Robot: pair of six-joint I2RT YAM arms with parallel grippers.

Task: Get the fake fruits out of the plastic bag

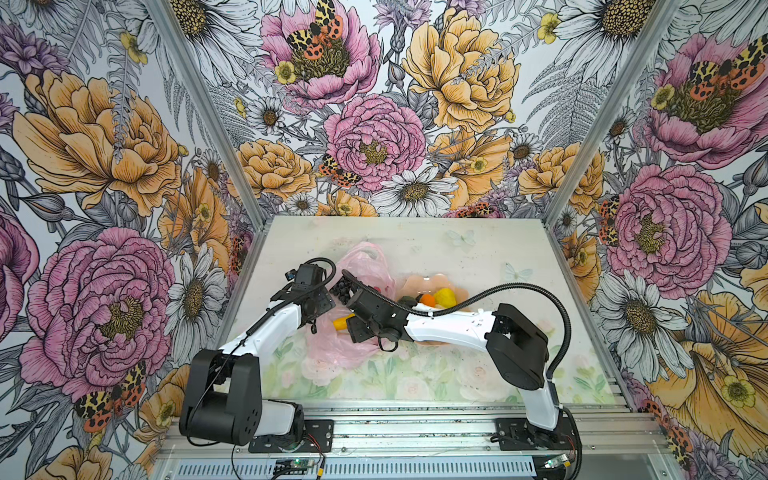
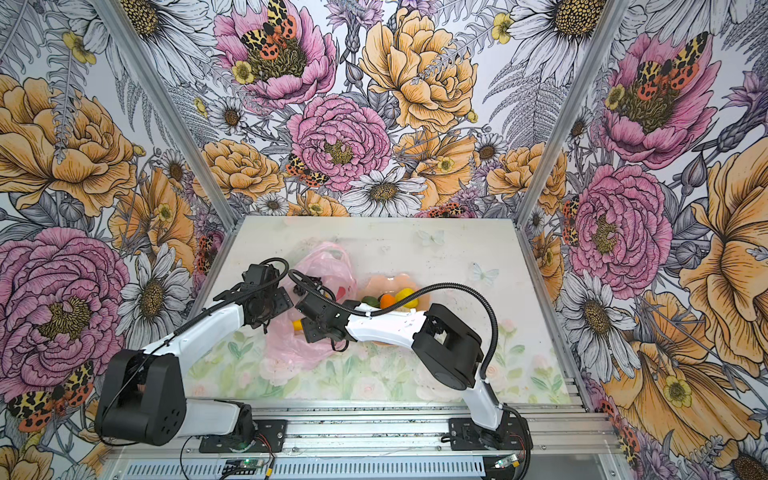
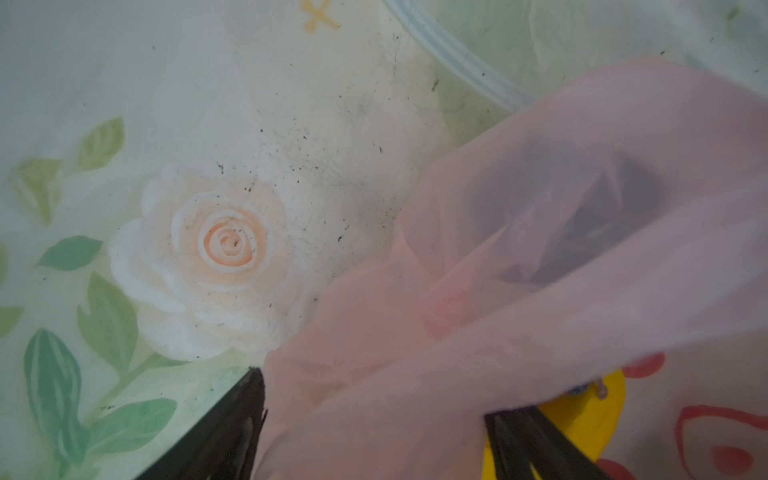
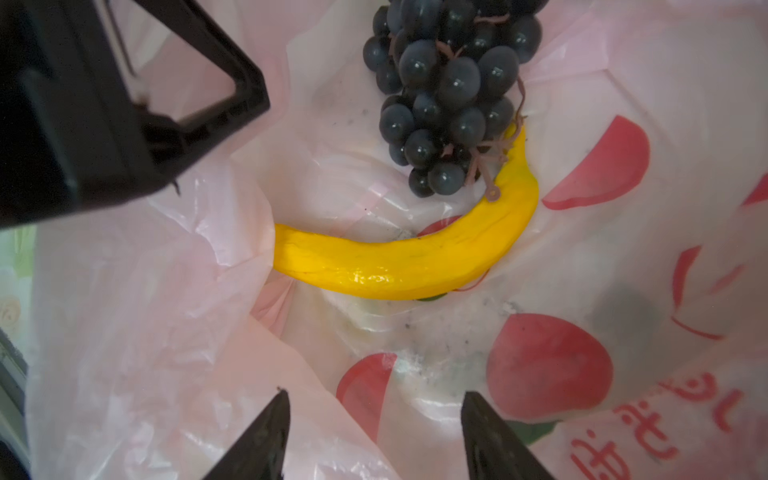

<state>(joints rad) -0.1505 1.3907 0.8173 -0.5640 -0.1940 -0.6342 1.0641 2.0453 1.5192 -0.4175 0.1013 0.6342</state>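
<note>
Plastic bag [image 1: 332, 349] lies crumpled on the desk [image 1: 457, 249], left of centre, between the two arms. We find two fruits inside it. The yellow banana [image 4: 395, 266] lies curved on the inner film. The dark grape bunch [image 4: 449, 95] rests against one end of the banana, touching it.

Just right of the bag stands a peach-pink bowl [image 1: 415, 280]. In a top view we note in it a green avocado [image 1: 406, 299], a small orange [image 1: 427, 300] and a yellow lemon [image 1: 445, 297], close together. The right arm covers the near part of the bowl.

Right claw [image 4: 376, 399] reaches across from the right and hangs over the open bag, above the banana. Its jaws stand apart and grasp nothing.

Left claw [image 3: 374, 415] sits at the left edge of the bag. Its jaws are spread wide and loose pink film drapes between them. We see no pinch on the film, so we record the claw as released.

Red printed marks show on the film.
</note>
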